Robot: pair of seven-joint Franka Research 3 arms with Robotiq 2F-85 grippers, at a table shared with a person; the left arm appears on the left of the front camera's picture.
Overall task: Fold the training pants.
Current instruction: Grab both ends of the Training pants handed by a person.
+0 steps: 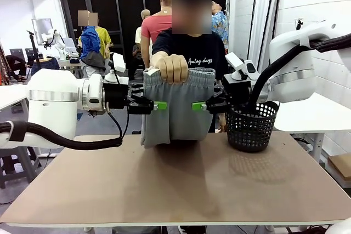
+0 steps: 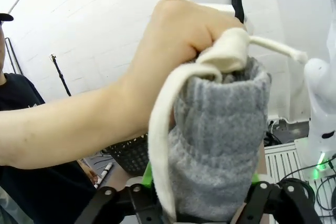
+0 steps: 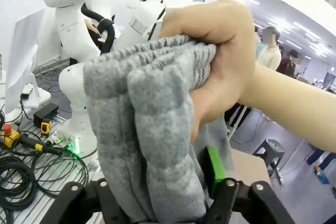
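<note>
Count: one pants (image 1: 178, 110), two claws, one hand (image 1: 172, 68), one basket (image 1: 251, 130), one table (image 1: 181, 184).

Pants hang folded between the claws, above the table. The person's hand grips the bunched waistband from above. The lower edge is close to the tabletop; contact can't be told.

Left claw (image 1: 155, 105): level, at the pants' left edge, about mid-height. In its wrist view the grey cloth fills the gap between its fingers, with green pads (image 2: 148, 176) at either side. Jaws well apart; can't tell whether they pinch or only flank the cloth. White drawstring (image 2: 273, 47) pokes out by the hand, above the claw.

Right claw (image 1: 198, 106): same height, at the pants' right edge, with cloth between its fingers. Jaws apart; grip can't be told. The basket stands just behind and below it.
</note>
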